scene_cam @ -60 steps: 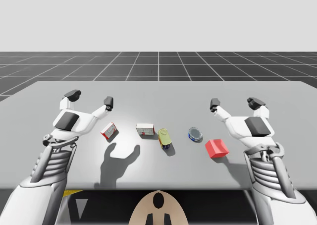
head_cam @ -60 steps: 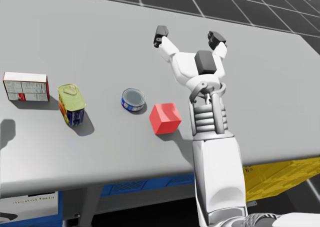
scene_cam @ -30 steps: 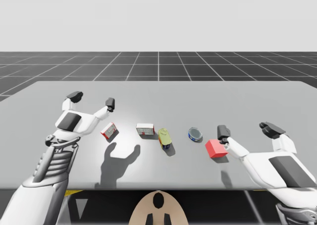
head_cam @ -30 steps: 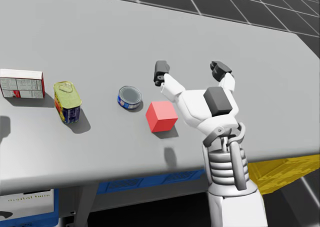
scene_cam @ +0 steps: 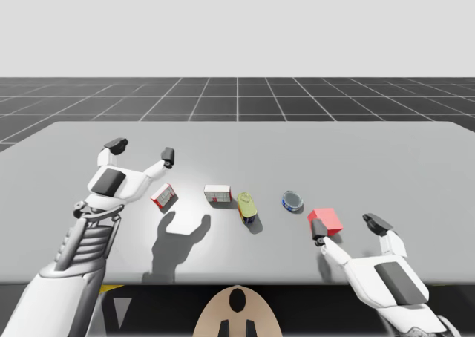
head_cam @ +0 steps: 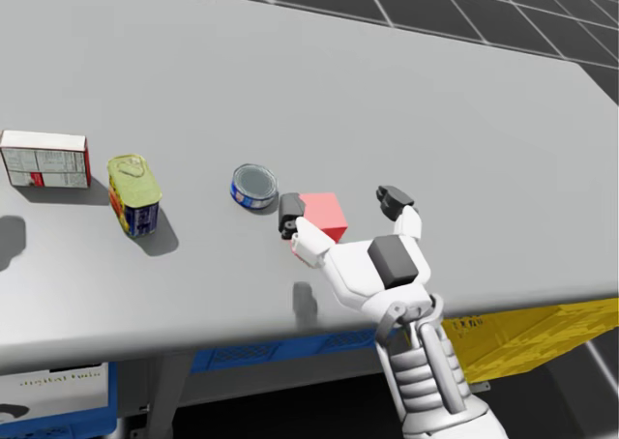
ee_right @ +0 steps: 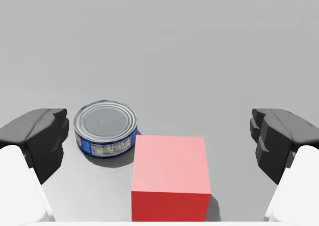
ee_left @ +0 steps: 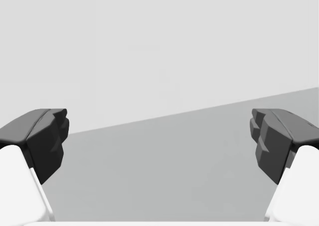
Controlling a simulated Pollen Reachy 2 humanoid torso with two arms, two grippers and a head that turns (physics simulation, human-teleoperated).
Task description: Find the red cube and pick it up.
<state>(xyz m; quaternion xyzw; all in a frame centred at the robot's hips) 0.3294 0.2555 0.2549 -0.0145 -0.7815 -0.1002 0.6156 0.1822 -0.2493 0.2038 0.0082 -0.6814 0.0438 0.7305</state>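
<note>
The red cube (scene_cam: 325, 220) is sitting on the grey tabletop (scene_cam: 386, 151), right of centre and near the front edge. My right arm (scene_cam: 375, 277) is coming in over that edge. The right jaws are standing wide apart with the cube lying between them, and neither side is touching it. In the right wrist view a round blue tin (ee_right: 105, 127) is lying just beyond the cube, near one side of the jaws. Further left along the tabletop, a yellow-green can (scene_cam: 247, 207) is standing upright, then a white box (scene_cam: 217, 194), then a small red-and-white box (scene_cam: 164, 196). My left arm (scene_cam: 111, 185) is hovering over the tabletop's left part, beside that small box. The left jaws are also standing wide apart, holding nothing.
</note>
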